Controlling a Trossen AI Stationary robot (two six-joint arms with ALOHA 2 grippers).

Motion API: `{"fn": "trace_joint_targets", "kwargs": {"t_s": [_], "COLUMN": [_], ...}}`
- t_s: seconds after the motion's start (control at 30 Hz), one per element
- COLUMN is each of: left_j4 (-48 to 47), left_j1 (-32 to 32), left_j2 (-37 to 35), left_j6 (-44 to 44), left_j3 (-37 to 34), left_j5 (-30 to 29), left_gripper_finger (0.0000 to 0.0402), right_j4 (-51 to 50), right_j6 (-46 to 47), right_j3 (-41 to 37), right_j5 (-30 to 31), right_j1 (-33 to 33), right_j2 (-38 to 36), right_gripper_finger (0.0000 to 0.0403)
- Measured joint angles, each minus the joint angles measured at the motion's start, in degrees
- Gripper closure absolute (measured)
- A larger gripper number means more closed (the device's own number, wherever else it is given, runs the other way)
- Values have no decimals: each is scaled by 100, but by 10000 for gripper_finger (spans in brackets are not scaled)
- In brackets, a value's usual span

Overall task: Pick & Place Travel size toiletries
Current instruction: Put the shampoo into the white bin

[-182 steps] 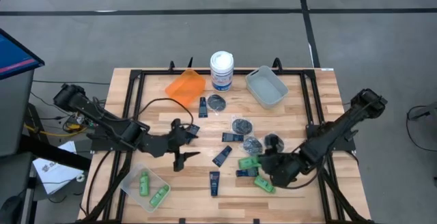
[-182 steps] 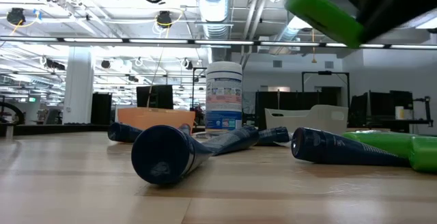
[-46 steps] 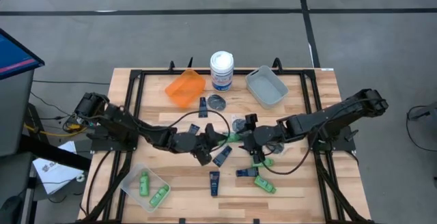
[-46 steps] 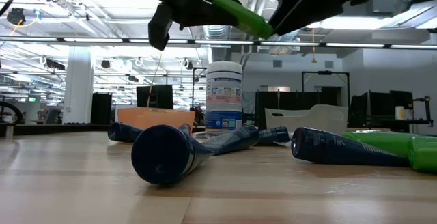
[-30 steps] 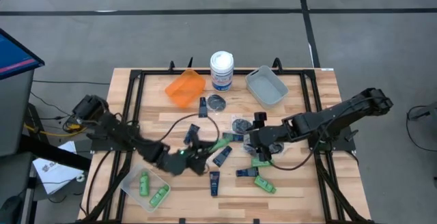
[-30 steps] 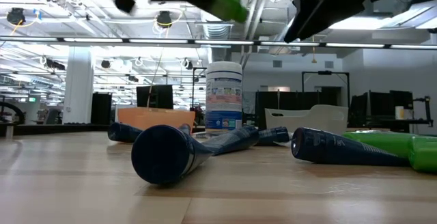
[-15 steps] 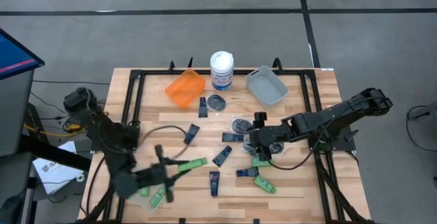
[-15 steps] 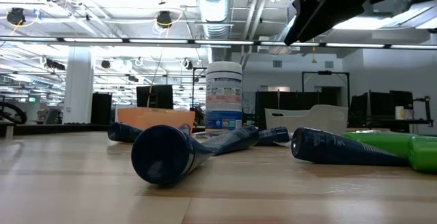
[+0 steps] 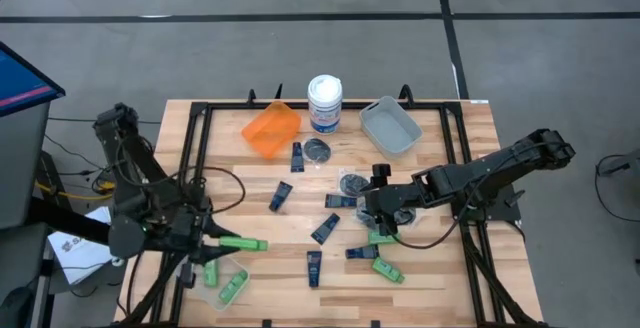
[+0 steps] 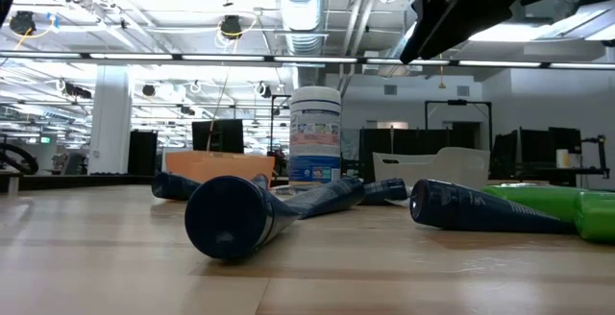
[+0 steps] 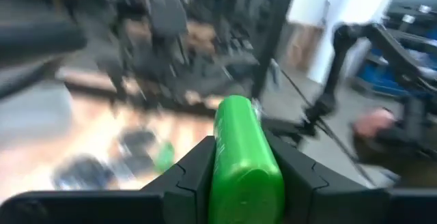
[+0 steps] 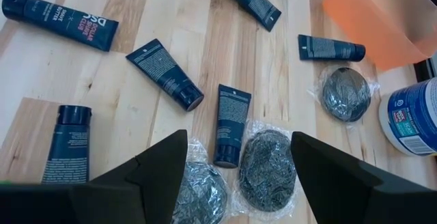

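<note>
Green bottle (image 9: 243,243) in left gripper (image 9: 212,247)

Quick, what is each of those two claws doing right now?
Left gripper: closed on a green bottle, above the clear bin.
Right gripper: open and empty, over the blue tubes and grey pots.

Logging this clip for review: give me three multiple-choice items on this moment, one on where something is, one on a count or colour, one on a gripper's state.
1. The left gripper is: A over the grey bin; B by the clear bin at the table's front left; C beside the white tub.
2. The bottle it holds is: A green; B navy; C orange.
3. The right gripper is: A shut on a tube; B shut on a pot; C open.

B: high view shows it there. A: left wrist view shows green between the fingers. C: right wrist view shows fingers apart, holding nothing.
</note>
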Motion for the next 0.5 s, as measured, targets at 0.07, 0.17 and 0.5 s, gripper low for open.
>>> {"fn": "trace_joint_targets", "kwargs": {"t_s": [0.07,0.17,0.5], "left_j4": [-555,-1121,-2694], "left_j1": [0,7,135], "left_j2": [-12,82,986], "left_j6": [-924,-2099,-5193], "left_j3": [0,0,0], "left_j5": [413,1005,2772], "left_gripper_finger": [299,299,299], "right_j4": [-2,0,89], "right_j6": [0,-4,-23], "right_j3": [0,0,0], "right_j5": [-2,-2,-2], "right_j1": [-2,-2,-17], "right_j2": [0,0,0], "right_gripper_finger": [149,149,149]}}
